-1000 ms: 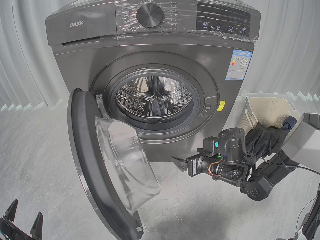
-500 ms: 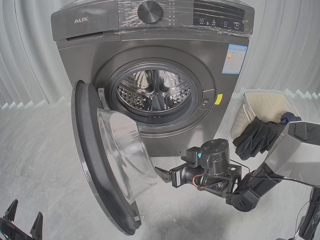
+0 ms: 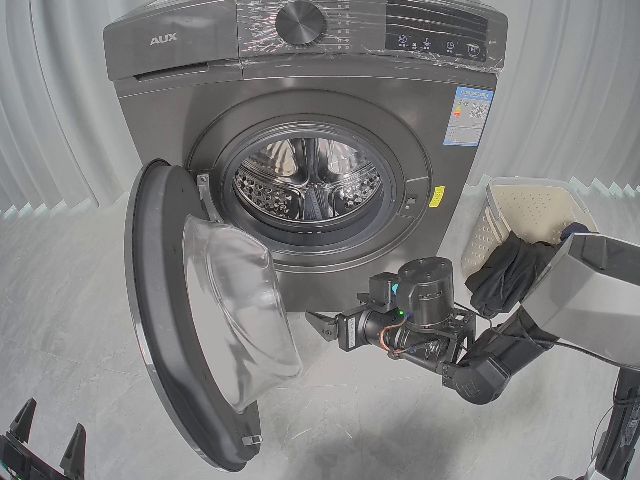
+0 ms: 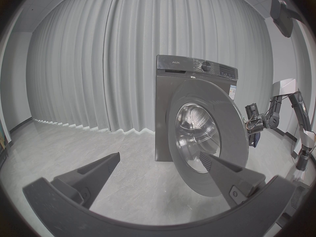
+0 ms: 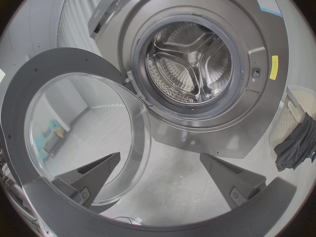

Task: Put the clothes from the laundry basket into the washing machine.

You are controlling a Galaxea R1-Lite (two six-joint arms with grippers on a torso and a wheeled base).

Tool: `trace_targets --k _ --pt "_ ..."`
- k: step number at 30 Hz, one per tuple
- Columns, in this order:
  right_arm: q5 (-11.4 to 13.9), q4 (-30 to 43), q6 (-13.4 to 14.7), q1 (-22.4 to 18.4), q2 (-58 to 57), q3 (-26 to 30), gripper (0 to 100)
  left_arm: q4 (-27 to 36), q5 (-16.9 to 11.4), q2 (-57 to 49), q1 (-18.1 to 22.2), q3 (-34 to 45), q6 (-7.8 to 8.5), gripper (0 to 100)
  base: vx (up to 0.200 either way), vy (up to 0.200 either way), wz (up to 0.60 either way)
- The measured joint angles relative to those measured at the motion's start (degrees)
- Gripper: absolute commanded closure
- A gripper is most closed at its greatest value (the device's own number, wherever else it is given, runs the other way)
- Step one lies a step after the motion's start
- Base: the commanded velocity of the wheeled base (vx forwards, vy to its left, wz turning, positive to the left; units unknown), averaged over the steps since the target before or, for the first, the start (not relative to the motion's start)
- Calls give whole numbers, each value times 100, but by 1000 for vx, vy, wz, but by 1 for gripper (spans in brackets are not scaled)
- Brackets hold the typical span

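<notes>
Clothes point(image 3: 510, 271) hang over the laundry basket point(image 3: 533, 211) rim, right. Right gripper point(image 3: 319, 323) and left gripper point(image 3: 45, 433) gape empty; a careless pull might tip the basket or drop fabric short of the washing machine point(image 3: 307, 181).

At four o'clock in the head view, the right arm point(image 3: 587, 288) hides part of the laundry basket point(image 3: 480, 235) and the dark clothes point(image 3: 510, 271). At seven o'clock, the view's edge cuts off the left gripper point(image 3: 53, 418).
</notes>
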Motion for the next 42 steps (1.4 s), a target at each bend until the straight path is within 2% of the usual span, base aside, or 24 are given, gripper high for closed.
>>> trace_targets --k 3,8,21,30,38,42 --pt "49 107 -2 -89 118 -152 0 0 -4 0 0 0 0 0 -200 0 0" --pt "52 118 -40 -68 306 -227 0 0 -4 0 -5 0 4 0 0 0 0" --pt "63 46 -29 430 471 -494 0 0 -6 0 -5 0 6 0 0 0 0" --pt "139 316 -29 385 631 -1056 0 0 -4 0 -5 0 4 0 0 0 0" --pt "197 725 -20 304 1056 -1908 0 0 -4 0 -5 0 4 0 0 0 0" --pt "200 783 -11 424 1273 -2199 0 0 -4 0 -5 0 4 0 0 0 0"
